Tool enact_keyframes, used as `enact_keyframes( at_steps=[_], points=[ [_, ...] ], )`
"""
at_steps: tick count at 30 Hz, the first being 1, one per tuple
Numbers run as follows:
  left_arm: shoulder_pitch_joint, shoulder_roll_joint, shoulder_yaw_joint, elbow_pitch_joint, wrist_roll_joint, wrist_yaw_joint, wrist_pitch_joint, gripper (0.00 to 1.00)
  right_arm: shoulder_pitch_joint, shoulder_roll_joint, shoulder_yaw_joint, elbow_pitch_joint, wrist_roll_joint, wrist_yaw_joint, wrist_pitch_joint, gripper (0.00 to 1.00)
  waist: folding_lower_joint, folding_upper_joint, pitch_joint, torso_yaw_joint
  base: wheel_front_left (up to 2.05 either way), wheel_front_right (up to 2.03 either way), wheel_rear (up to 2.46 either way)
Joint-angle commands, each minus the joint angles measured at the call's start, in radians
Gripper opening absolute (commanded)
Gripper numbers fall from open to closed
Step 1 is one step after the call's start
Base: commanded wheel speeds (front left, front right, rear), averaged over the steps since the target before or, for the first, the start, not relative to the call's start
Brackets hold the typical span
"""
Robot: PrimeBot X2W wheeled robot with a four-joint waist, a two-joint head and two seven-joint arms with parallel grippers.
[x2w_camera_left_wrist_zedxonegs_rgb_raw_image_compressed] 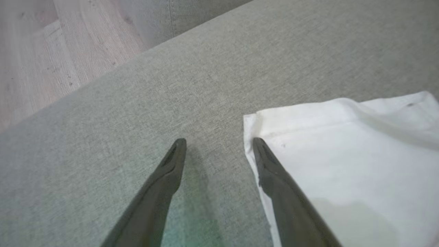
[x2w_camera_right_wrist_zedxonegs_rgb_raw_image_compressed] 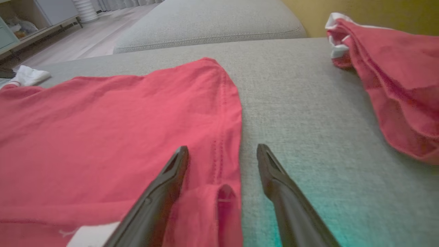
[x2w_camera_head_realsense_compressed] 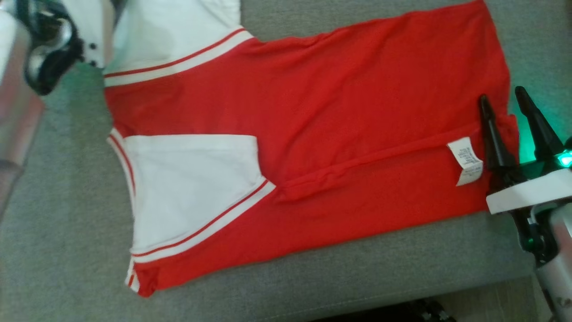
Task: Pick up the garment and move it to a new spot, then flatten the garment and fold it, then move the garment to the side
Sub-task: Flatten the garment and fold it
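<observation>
The garment (x2w_camera_head_realsense_compressed: pixel 339 112), a red shirt with white sleeves (x2w_camera_head_realsense_compressed: pixel 192 188) and red-striped white trim, lies spread on the grey sofa cushion (x2w_camera_head_realsense_compressed: pixel 67 214). Its lower side is folded over, with a white care label (x2w_camera_head_realsense_compressed: pixel 464 161) showing. My right gripper (x2w_camera_head_realsense_compressed: pixel 505 105) stands open at the shirt's right hem. In the right wrist view the right gripper (x2w_camera_right_wrist_zedxonegs_rgb_raw_image_compressed: pixel 223 150) has the hem edge (x2w_camera_right_wrist_zedxonegs_rgb_raw_image_compressed: pixel 229 137) between its fingers, with nothing clamped. My left gripper (x2w_camera_left_wrist_zedxonegs_rgb_raw_image_compressed: pixel 219 142) is open just above the cushion, one finger (x2w_camera_left_wrist_zedxonegs_rgb_raw_image_compressed: pixel 271 171) over the edge of the white sleeve (x2w_camera_left_wrist_zedxonegs_rgb_raw_image_compressed: pixel 343 154). The left arm's wrist (x2w_camera_head_realsense_compressed: pixel 49 49) sits at the upper left.
A second red garment (x2w_camera_right_wrist_zedxonegs_rgb_raw_image_compressed: pixel 394 85) lies bunched on the cushion beyond my right gripper. The sofa's front edge and the floor (x2w_camera_head_realsense_compressed: pixel 491 304) run along the bottom. Wooden floor (x2w_camera_left_wrist_zedxonegs_rgb_raw_image_compressed: pixel 41 51) shows past the cushion's far side. A raised back cushion (x2w_camera_right_wrist_zedxonegs_rgb_raw_image_compressed: pixel 205 20) lies beyond the shirt.
</observation>
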Motion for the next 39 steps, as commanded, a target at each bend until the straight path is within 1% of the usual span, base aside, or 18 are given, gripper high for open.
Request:
enact_keyframes(
  at_steps=[1,3,8,18,19,20,21,22,27,30,35,39],
  points=[
    [-0.056,0.06,0.028,-0.019,-0.011,0.002,0.001,1.0,0.005,-0.008,0.015,-0.015,0.006,0.007,-0.014,1.0,-0.0002,0.0001,0.011,-0.017,0.0,0.0,0.0],
    [-0.06,0.08,0.005,-0.012,-0.03,0.002,-0.002,1.0,0.0,-0.003,0.02,-0.003,0.01,0.007,-0.023,1.0,-0.0002,0.0001,0.013,-0.025,0.0,0.0,0.0],
    [-0.064,0.089,-0.032,-0.019,-0.073,0.002,-0.006,1.0,-0.006,-0.002,0.017,0.011,0.013,0.007,-0.031,1.0,-0.0002,0.0001,0.02,-0.033,0.0,0.0,0.0],
    [-0.093,0.118,-0.132,-0.08,-0.142,0.002,-0.006,1.0,-0.02,0.001,0.013,0.02,0.008,0.007,-0.037,1.0,-0.0002,0.0001,0.027,-0.037,0.0,0.0,0.0],
    [-0.096,0.122,-0.14,-0.083,-0.149,0.002,-0.006,0.91,-0.021,0.002,0.014,0.02,0.007,0.007,-0.037,1.0,-0.0002,0.0001,0.027,-0.037,0.0,0.0,0.0],
    [-0.1,0.127,-0.147,-0.086,-0.153,0.002,-0.009,0.46,-0.023,0.002,0.014,0.02,0.006,0.007,-0.037,1.0,-0.0002,0.0001,0.028,-0.037,0.0,0.0,0.0],
    [-0.105,0.131,-0.152,-0.088,-0.154,0.002,-0.016,0.18,-0.026,0.002,0.015,0.019,0.006,0.007,-0.037,1.0,-0.0002,0.0001,0.029,-0.038,0.0,0.0,0.0],
    [-0.109,0.135,-0.159,-0.091,-0.153,0.002,-0.025,0.0,-0.03,0.002,0.017,0.018,0.006,0.007,-0.038,1.0,-0.0002,0.0001,0.03,-0.038,0.0,0.0,0.0],
    [-0.127,0.144,-0.173,-0.086,-0.152,0.002,-0.069,0.0,-0.069,-0.009,0.035,0.015,0.011,0.007,-0.036,1.0,-0.0002,0.0001,0.03,-0.038,0.0,0.0,0.0],
    [-0.139,0.144,-0.193,-0.085,-0.159,0.002,-0.08,0.0,-0.134,-0.035,0.057,0.022,0.037,0.007,-0.01,1.0,-0.0002,0.0001,0.026,-0.034,0.0,0.0,0.0],
    [-0.163,0.141,-0.228,-0.092,-0.174,0.002,-0.096,0.0,-0.28,-0.104,0.125,0.094,0.078,0.007,0.1,1.0,-0.0002,0.0001,0.023,-0.015,0.0,0.0,0.0],
    [-0.178,0.132,-0.255,-0.096,-0.188,0.002,-0.111,0.0,-0.386,-0.158,0.194,0.177,0.067,0.007,0.202,1.0,-0.0002,0.0001,0.022,0.006,0.0,0.0,0.0]
  ],
)
